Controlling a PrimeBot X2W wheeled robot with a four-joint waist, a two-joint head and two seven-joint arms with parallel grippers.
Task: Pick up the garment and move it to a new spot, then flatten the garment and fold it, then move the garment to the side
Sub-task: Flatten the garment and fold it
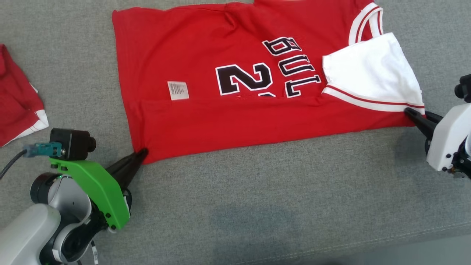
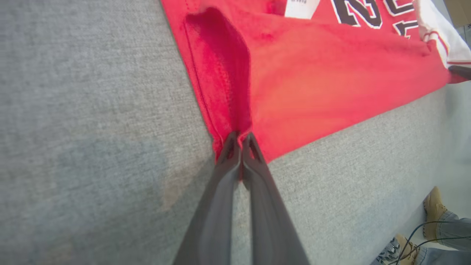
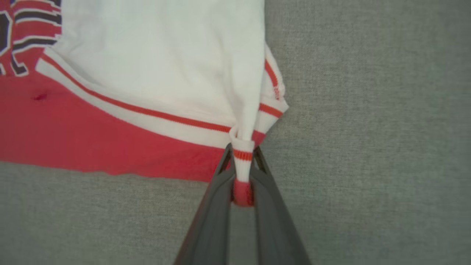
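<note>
Two grippers, both clamped on the garment [image 1: 235, 92], a red jersey w/ white trim & black lettering. It lies spread on the grey fabric surface [image 1: 257, 206], near edge folded up over the lower part of the numerals. A white label [image 1: 178, 90] lies on the red just above that fold.

The left gripper [image 1: 142, 152] is at the near-left corner. In the left wrist view its fingers [image 2: 220, 191] are pressed together w/ red hem nipped at the tips [image 2: 240, 137], cloth puckering up from the pinch.

The right gripper [image 1: 409, 112] is at the near-right corner. In the right wrist view [image 3: 243, 154] its fingers [image 3: 213, 206] are nearly closed, w/ a bunched roll of red-and-white striped trim squeezed btwn them.

Another red cloth [image 1: 18, 99] lies at the far left, well apart from the jersey. A person's tan shoe [image 2: 432, 206] is visible low right in the left wrist view
</note>
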